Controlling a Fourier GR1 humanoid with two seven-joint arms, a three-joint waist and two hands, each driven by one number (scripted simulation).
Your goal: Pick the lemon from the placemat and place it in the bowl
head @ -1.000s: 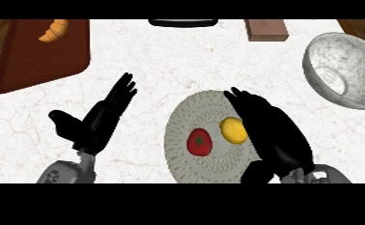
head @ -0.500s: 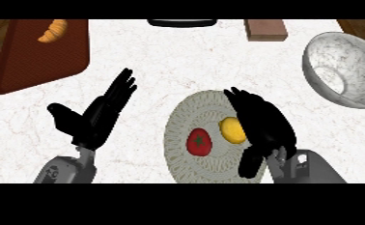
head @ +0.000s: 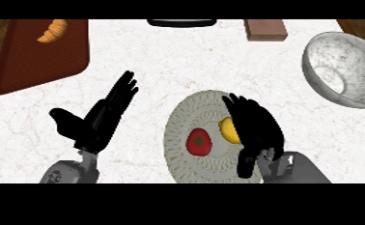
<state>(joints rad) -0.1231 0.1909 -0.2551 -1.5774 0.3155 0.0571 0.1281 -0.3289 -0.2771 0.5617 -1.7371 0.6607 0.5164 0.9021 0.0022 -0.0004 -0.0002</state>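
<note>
Two robot hands come in from your lower edge. Your right robot hand [head: 255,127] sits over the round woven placemat [head: 187,118], its fingers draped downward and partly covering the lemon [head: 228,128]; you cannot tell yet whether they have closed round the fruit. The lemon lies on the placemat's right half, with a red tomato [head: 200,142] just beside it at its 8 o'clock. Your left robot hand [head: 96,120] rests open at 9 o'clock, fingers straight, touching nothing.

You appear to be in the grasp step. Next you would need to curl the fingers round the lemon, lift it clear without nudging the tomato, then carry it toward 2 o'clock to the grey speckled bowl [head: 318,69], well apart on the table [head: 171,60].

Farther off, a croissant [head: 53,30] lies on a brown board [head: 35,60] at 11 o'clock. No writing or labels can be read.
</note>
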